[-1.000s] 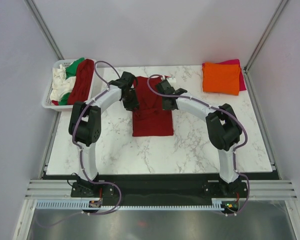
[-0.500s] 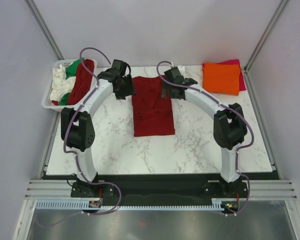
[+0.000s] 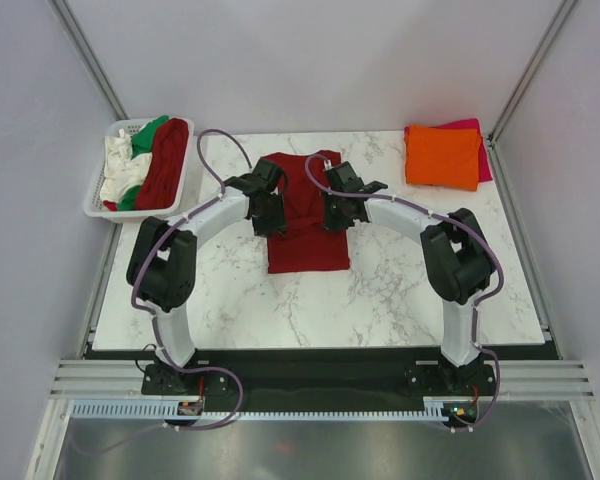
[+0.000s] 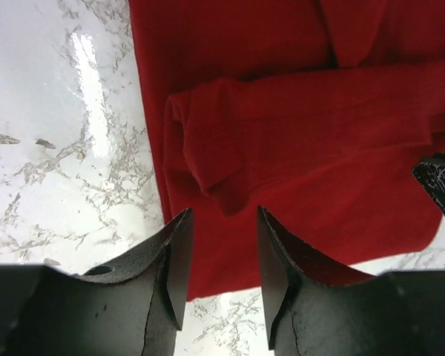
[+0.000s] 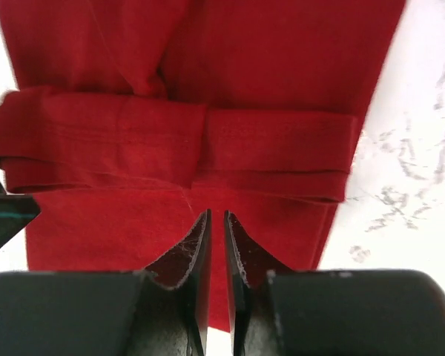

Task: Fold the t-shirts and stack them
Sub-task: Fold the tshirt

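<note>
Dark red t-shirt [image 3: 305,225], soft folded rectangle on marble desk [image 3: 380,290].
Left claw [image 4: 221,245] part open, empty; right claw [image 5: 216,237] almost closed, empty.

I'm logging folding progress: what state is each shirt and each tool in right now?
dark red t-shirt: partly folded, lying on the table
orange t-shirt: folded, atop the pink t-shirt
remaining t-shirts: crumpled in the basket
left tool: open, above the cloth
right tool: shut or almost shut

Dark red t-shirt [image 3: 306,250] lies flat, partly folded.
</note>
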Available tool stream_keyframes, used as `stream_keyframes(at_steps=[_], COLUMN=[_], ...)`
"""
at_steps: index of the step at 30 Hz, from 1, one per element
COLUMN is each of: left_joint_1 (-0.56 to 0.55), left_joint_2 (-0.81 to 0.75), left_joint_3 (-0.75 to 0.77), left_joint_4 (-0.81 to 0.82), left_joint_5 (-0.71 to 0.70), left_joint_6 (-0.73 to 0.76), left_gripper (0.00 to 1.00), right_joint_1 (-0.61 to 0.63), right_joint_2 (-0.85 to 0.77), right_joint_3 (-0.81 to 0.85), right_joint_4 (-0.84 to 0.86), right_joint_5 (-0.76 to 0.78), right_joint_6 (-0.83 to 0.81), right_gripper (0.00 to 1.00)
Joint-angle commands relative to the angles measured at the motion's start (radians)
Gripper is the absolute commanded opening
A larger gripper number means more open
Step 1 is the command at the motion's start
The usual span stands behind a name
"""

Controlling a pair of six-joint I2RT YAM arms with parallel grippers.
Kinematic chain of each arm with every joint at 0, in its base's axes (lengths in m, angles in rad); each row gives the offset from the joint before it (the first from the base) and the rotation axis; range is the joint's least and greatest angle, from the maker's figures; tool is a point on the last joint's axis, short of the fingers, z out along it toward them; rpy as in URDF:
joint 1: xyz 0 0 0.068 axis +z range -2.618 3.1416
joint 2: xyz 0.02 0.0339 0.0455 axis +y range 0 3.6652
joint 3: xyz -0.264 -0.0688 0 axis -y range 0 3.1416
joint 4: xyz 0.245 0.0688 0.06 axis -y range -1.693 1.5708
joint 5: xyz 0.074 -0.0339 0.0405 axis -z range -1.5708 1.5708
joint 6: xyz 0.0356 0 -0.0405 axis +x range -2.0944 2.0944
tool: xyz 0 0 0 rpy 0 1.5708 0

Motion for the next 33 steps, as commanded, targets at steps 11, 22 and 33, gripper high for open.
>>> stream_keyframes(at_steps=[11,22,33], left_joint_1=[-0.017,0.056,0.081], left_joint_2=[0.130,0.268,0.106], left_joint_3=[0.080,0.474,0.487], left_joint_4=[0.064,-0.036,-0.177], left_joint_5=[-0.007,-0.061,-0.139], left_joint_6=[-0.018,0.034,0.031], left_gripper=[0.46,0.47,0.67], right_joint_1=[-0.001,-0.108,-0.165], right_joint_2=[0.133,0.374,0.063], right_joint_3=[0.090,0.692,0.404], right_joint_4=[0.007,-0.231,-0.188], right_joint_5=[-0.055,0.068,0.065], right_joint_6=[-0.022,-0.083,-0.111], right_gripper=[0.19,0.21,0.91])
